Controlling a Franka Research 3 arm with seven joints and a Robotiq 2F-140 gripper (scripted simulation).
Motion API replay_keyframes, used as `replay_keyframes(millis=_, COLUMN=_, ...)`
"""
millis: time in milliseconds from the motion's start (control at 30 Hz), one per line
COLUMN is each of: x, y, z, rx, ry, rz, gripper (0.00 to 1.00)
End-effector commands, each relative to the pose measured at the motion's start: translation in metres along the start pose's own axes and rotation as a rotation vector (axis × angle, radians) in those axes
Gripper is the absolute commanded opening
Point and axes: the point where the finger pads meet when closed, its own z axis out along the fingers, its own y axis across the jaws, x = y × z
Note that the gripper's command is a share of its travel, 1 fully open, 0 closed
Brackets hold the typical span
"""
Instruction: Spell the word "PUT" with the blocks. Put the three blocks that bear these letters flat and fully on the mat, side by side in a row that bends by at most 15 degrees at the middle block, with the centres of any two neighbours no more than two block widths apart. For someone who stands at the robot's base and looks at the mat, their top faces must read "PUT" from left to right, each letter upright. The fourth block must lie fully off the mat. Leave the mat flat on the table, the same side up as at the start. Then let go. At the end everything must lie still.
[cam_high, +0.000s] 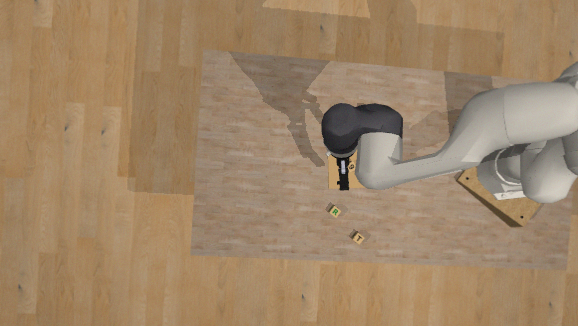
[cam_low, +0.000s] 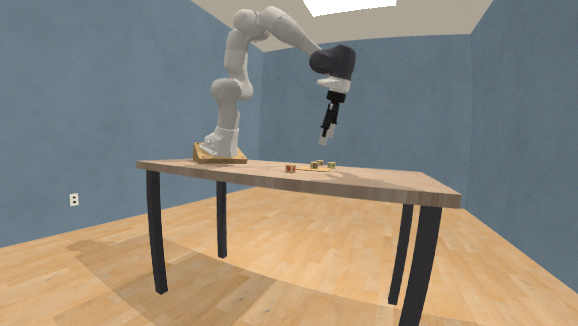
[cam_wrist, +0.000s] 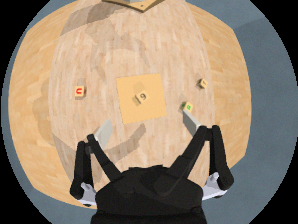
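Gripper (cam_wrist: 148, 137) spread wide, nothing in it, hanging high above the mat (cam_wrist: 150, 87) at mid-bench. I see one block (cam_wrist: 140, 98) lying on the mat, letter unreadable. R block (cam_high: 334, 211) and T block (cam_high: 358, 238) sit off the mat, toward one long edge. Red-lettered block (cam_wrist: 80, 91) lies well apart on the mat's other side

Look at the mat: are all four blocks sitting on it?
No. In the wrist view only one block lies on the mat; the other three sit off it on the table.
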Motion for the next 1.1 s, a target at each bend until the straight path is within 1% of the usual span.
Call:
replay_keyframes(millis=0, x=0.0, y=0.001, z=0.003, rx=-0.004, ry=-0.011, rz=0.139, gripper=1.0)
replay_keyframes(millis=433, x=0.007, y=0.002, z=0.017, rx=-0.006, ry=-0.011, rz=0.316, gripper=1.0)
replay_keyframes(millis=500, x=0.007, y=0.002, z=0.017, rx=-0.006, ry=-0.011, rz=0.316, gripper=1.0)
replay_keyframes(millis=533, x=0.009, y=0.002, z=0.02, rx=-0.007, ry=-0.011, rz=0.353, gripper=1.0)
replay_keyframes(millis=1000, x=0.018, y=0.003, z=0.036, rx=-0.009, ry=-0.011, rz=0.545, gripper=1.0)
replay_keyframes(millis=1067, x=0.018, y=0.003, z=0.036, rx=-0.009, ry=-0.011, rz=0.545, gripper=1.0)
